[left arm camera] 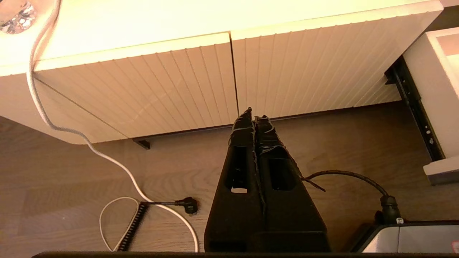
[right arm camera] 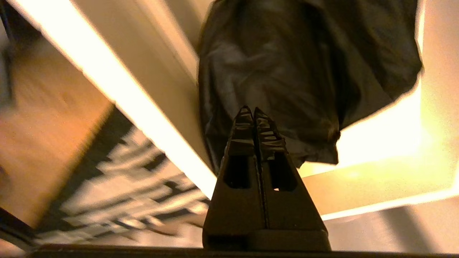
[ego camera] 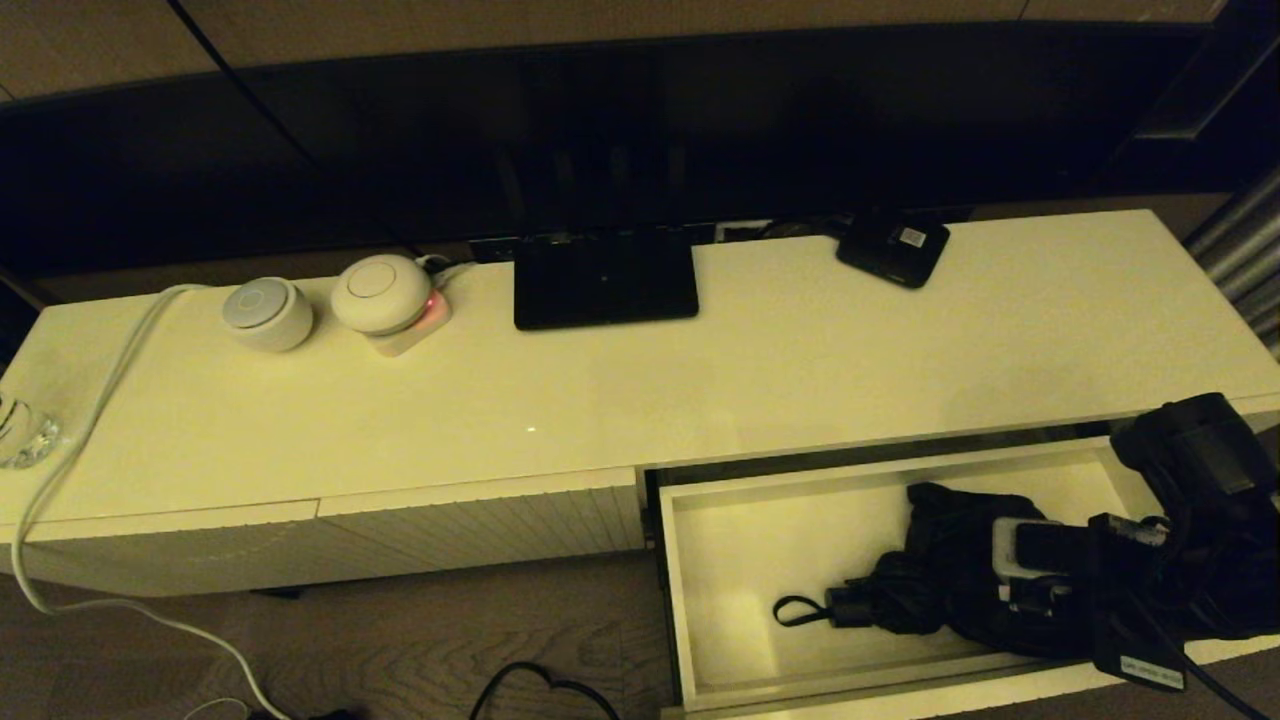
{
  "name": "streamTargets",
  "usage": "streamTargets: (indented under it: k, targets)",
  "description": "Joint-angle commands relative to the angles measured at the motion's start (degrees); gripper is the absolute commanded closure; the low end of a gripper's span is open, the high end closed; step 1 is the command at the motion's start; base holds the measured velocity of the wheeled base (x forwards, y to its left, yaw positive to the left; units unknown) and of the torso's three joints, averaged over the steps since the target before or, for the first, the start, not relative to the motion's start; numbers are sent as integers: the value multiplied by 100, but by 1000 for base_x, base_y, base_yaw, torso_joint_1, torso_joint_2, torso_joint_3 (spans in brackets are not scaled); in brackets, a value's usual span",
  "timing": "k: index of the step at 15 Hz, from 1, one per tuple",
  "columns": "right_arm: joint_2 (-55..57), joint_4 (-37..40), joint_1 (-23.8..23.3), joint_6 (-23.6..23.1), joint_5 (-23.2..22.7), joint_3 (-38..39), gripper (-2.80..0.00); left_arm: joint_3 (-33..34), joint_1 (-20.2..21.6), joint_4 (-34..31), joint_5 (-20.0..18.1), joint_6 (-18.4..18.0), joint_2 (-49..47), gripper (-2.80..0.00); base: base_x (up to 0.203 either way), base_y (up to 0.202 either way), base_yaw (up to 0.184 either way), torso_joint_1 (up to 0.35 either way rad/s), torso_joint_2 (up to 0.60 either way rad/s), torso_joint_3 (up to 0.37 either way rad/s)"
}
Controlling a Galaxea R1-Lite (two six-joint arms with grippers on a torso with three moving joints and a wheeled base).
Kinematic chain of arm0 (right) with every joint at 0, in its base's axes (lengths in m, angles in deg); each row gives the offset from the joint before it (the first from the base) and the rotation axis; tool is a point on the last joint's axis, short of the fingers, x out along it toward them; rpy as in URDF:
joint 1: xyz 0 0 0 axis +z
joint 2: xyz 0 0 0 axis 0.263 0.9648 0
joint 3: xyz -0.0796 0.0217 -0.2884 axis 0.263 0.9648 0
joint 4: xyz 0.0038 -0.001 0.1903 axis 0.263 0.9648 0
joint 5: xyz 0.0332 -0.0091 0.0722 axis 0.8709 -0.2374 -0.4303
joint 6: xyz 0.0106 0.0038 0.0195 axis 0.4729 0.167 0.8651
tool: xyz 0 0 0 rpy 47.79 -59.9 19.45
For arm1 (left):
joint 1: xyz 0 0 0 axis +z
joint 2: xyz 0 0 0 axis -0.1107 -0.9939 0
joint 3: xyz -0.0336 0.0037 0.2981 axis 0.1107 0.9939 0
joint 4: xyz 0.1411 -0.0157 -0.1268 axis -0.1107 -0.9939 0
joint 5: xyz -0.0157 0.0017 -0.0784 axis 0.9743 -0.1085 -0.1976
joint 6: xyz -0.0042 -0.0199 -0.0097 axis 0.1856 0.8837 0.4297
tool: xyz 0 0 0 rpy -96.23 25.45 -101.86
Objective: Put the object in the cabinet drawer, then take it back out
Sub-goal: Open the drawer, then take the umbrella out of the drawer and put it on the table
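With the umbrella (ego camera: pixel 925 585) lying in the open cabinet drawer (ego camera: pixel 705 580) just beyond our pressed-together right gripper (right arm camera: pixel 254 111), taking it out remains, we judge.

Your left gripper (left arm camera: pixel 254 115) hangs over the wood floor (left arm camera: pixel 358 143), fingers pressed together, tips pointing at 12 o'clock toward two ribbed cream front panels (left arm camera: pixel 229 82). A white cable (left arm camera: pixel 71 130) trails at 9 o'clock; the pulled-out drawer's side (left arm camera: pixel 428 93) shows at 2 o'clock.
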Motion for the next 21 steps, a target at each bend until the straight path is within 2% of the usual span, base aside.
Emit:
streamTargets:
  k: [1,4,7,8,16,21]
  targets:
    - [57,-11,0,-574,-24,21,0,18,2,0,0,-1,0,0,0,0,0,0,0,0]
    - [38,9,-23,-743,-191,37,0,18,2,0,0,-1,0,0,0,0,0,0,0,0]
    - [-15,27,-172,-1492,-357,-5,0,18,2,0,0,-10,0,0,0,0,0,0,0,0]
    - [-20,79,-200,-1661,-349,-22,-280,18,2,0,0,-1,0,0,0,0,0,0,0,0]
    - [384,69,-241,-1835,-341,-372,-280,18,2,0,0,-7,0,0,0,0,0,0,0,0]
    - [925,99,-436,-1925,-376,-703,-280,18,2,0,0,-1,0,0,0,0,0,0,0,0]
